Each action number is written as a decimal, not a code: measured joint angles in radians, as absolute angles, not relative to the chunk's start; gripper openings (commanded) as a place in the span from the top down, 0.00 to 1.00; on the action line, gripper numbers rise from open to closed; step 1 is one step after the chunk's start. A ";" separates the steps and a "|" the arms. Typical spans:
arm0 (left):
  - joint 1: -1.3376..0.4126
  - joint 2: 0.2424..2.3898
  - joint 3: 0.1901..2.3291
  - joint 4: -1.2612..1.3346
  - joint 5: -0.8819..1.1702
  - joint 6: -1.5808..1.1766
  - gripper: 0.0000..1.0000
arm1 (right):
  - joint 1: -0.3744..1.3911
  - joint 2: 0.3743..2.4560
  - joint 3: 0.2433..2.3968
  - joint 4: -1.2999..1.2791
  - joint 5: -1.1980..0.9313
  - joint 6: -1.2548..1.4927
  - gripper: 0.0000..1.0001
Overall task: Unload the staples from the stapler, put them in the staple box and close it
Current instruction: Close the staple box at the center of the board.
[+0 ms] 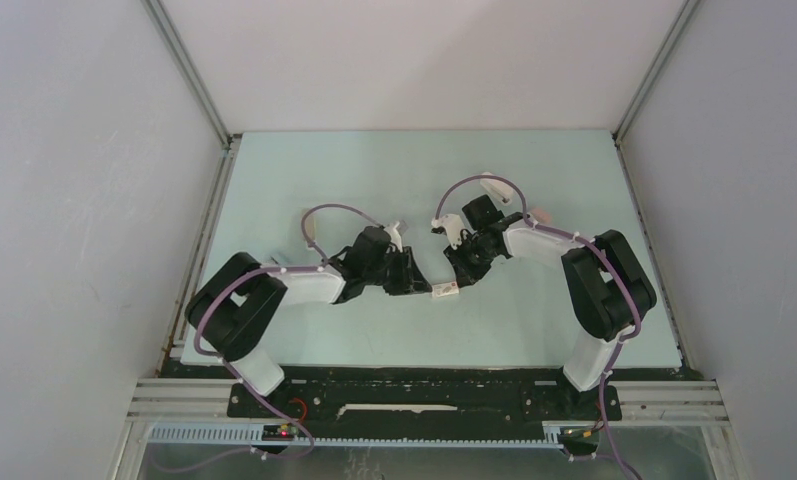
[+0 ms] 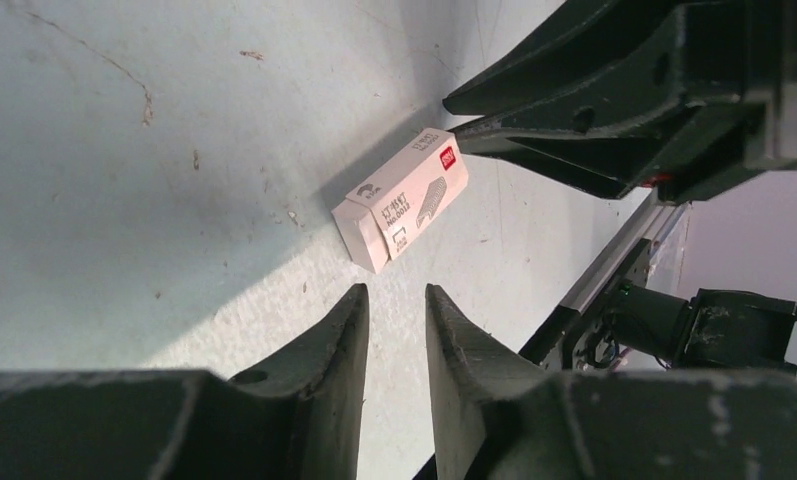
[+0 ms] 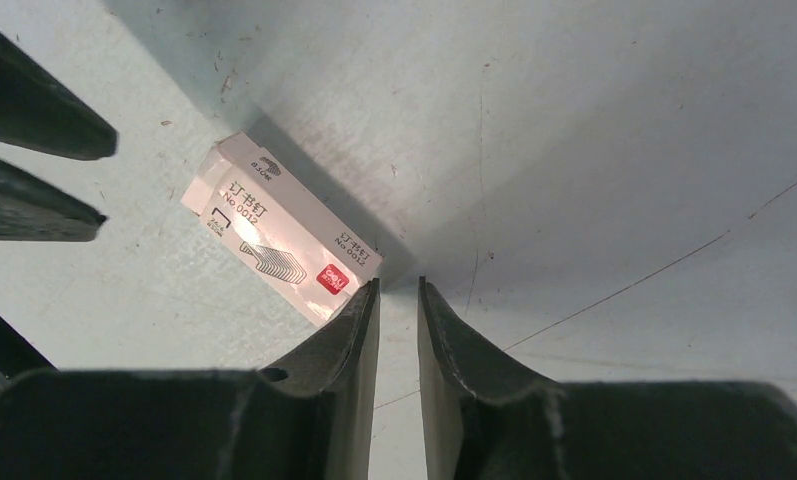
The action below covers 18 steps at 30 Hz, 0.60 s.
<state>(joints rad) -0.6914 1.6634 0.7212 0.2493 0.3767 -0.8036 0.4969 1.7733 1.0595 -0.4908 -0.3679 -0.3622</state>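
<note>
Your table has a pale, matt top that looks painted. It is scuffed with fine scratches and dark specks, and one long hairline runs toward two o'clock in the right wrist view. The small white box, at ten o'clock from the right gripper in that view, looks like smooth card with a slight sheen and printed panels. That gripper and the left gripper are matt black plastic, faintly grainy and pale along the edges. The frame rails look like dull silvery metal.

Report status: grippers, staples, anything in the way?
Left gripper and right gripper slightly open, both empty. No stapler in view. White staple box lies on table just ahead of both.
</note>
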 measured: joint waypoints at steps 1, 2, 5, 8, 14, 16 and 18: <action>-0.691 1.650 0.716 0.246 0.369 -0.803 0.66 | 0.497 1.773 1.060 -0.491 -0.368 -0.362 0.71; -0.691 1.636 0.711 0.243 0.365 -0.803 0.66 | 0.497 1.773 1.060 -0.491 -0.368 -0.362 0.71; -0.689 1.589 0.688 0.242 0.342 -0.802 0.66 | 0.497 1.773 1.060 -0.491 -0.369 -0.362 0.71; -0.685 1.541 0.659 0.239 0.316 -0.799 0.66 | 0.497 1.773 1.060 -0.491 -0.369 -0.362 0.71; -0.678 1.480 0.632 0.221 0.252 -0.775 0.66 | 0.494 1.774 1.060 -0.491 -0.372 -0.362 0.71; -0.677 1.464 0.628 0.212 0.226 -0.764 0.66 | 0.493 1.774 1.060 -0.491 -0.374 -0.362 0.71; -0.677 1.458 0.628 0.201 0.208 -0.756 0.66 | 0.493 1.774 1.060 -0.491 -0.375 -0.362 0.71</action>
